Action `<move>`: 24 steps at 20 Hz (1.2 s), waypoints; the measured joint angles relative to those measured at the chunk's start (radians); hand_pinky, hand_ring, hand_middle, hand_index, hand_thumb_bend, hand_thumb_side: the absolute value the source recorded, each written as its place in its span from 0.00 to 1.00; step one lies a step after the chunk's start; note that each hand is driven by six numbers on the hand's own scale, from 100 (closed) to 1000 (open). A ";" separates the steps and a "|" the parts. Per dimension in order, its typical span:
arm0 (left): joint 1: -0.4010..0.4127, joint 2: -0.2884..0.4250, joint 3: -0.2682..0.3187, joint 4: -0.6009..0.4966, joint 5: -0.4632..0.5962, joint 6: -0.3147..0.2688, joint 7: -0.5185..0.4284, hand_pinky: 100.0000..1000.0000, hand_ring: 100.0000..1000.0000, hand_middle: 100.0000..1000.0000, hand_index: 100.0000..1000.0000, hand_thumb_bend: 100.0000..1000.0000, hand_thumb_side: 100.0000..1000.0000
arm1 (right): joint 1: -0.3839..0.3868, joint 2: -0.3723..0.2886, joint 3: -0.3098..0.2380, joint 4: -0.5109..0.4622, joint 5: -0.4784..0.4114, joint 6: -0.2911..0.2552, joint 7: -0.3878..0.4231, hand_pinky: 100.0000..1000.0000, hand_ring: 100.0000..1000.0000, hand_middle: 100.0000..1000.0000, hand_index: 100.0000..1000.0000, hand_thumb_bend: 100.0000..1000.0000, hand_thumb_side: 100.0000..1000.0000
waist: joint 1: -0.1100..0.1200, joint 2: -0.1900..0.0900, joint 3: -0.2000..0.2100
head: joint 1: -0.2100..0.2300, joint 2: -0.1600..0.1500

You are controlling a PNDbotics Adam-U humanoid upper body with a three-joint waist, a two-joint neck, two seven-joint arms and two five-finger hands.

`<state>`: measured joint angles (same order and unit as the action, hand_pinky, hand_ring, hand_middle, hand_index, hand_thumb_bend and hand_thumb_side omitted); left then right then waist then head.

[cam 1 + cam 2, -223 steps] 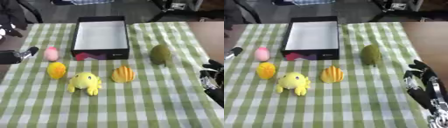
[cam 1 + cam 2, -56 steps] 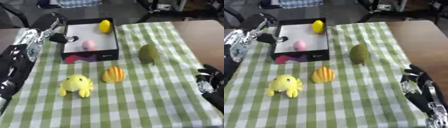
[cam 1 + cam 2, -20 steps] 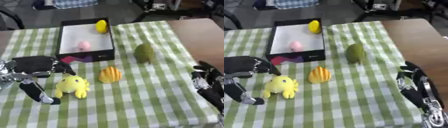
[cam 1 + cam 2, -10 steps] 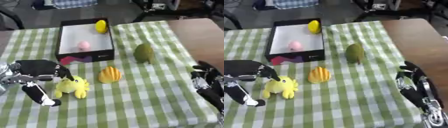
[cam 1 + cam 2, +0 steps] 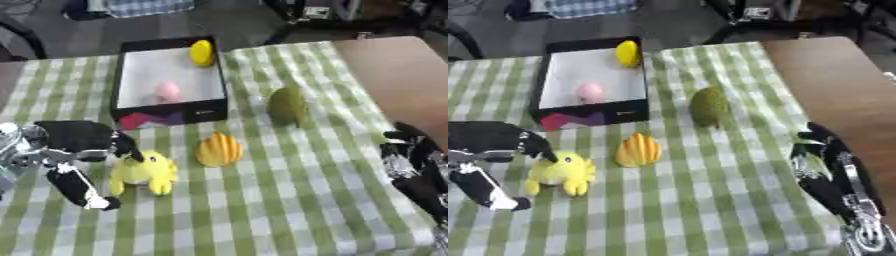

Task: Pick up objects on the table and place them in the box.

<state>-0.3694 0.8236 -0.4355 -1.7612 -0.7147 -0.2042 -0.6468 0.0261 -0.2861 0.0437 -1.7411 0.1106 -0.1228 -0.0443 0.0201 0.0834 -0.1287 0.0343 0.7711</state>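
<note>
My fingers point(image 5: 122, 146) on the left hand point(image 5: 74, 142) are spread wide, the upper ones just touching the head of the yellow plush toy point(image 5: 144, 172), while my thumb point(image 5: 79, 187) reaches down well below them, apart from the toy. Nothing is pinched between them. In the left eye view I count three things lying out on the green checked tablecloth point(image 5: 289, 200): the one yellow plush toy by my left hand, one orange ridged bread roll just to its right, and one dark green fruit point(image 5: 287, 106) further right and further away. The black box point(image 5: 166, 85) sits at the far side of the cloth, and two things lie inside it: one yellow lemon-shaped piece point(image 5: 202, 52) in the far right corner and one pink piece point(image 5: 167, 91) near the middle. My right hand point(image 5: 416, 165) rests at the right edge, fingers relaxed and holding nothing.

In the right eye view the same count holds: three on the cloth, two in the box. Here the black fingers show more clearly against the toy's left side, and my thumb ends in a black tip on the cloth below and left of the toy. My right hand lies over the table's edge, where the bare brown tabletop point(image 5: 833, 80) shows beside the cloth.
</note>
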 measured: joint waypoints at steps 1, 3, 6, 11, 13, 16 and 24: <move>0.003 -0.005 0.003 0.003 -0.016 0.004 0.016 0.78 0.69 0.77 0.90 0.40 0.41 | 0.000 0.000 0.000 0.000 0.000 0.000 0.000 0.87 0.70 0.73 0.89 0.00 0.33 | 0.000 0.000 0.000 | -0.001 0.000; 0.011 -0.008 0.009 0.004 -0.040 0.011 0.048 0.79 0.71 0.78 0.90 0.40 0.41 | 0.000 0.000 0.000 0.000 0.000 0.000 0.000 0.87 0.70 0.73 0.89 0.00 0.33 | 0.000 0.000 0.001 | -0.001 0.000; 0.013 -0.007 0.014 0.004 -0.068 0.020 0.095 0.82 0.75 0.82 0.92 0.40 0.42 | 0.000 0.000 0.000 0.000 0.000 0.000 0.000 0.87 0.70 0.73 0.89 0.00 0.34 | 0.000 0.000 0.003 | -0.001 0.000; 0.013 -0.008 0.014 0.016 -0.107 0.031 0.154 0.83 0.76 0.82 0.92 0.40 0.42 | 0.000 0.000 0.000 0.000 0.000 0.000 0.000 0.87 0.70 0.73 0.89 0.00 0.33 | 0.000 0.000 0.002 | -0.002 0.000; 0.014 -0.016 0.006 0.028 -0.115 0.029 0.158 0.82 0.75 0.81 0.92 0.40 0.41 | 0.000 0.000 0.000 0.000 0.000 0.000 0.000 0.87 0.70 0.73 0.89 0.00 0.33 | 0.000 0.000 0.000 | -0.002 0.000; 0.014 -0.026 -0.007 0.049 -0.116 0.018 0.143 0.80 0.73 0.80 0.91 0.40 0.40 | 0.000 0.000 0.000 0.000 0.000 0.000 0.001 0.87 0.70 0.73 0.89 0.00 0.34 | 0.000 0.000 0.000 | -0.002 0.000; 0.009 -0.080 -0.016 0.098 -0.102 0.007 0.149 0.62 0.48 0.55 0.72 0.00 0.17 | -0.004 0.000 0.000 0.000 0.000 0.000 0.001 0.87 0.70 0.73 0.89 0.00 0.34 | 0.000 0.000 0.000 | -0.002 0.000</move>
<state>-0.3607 0.7441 -0.4515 -1.6631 -0.8168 -0.1973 -0.4977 0.0219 -0.2862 0.0438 -1.7407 0.1105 -0.1227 -0.0429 0.0201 0.0834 -0.1291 0.0324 0.7711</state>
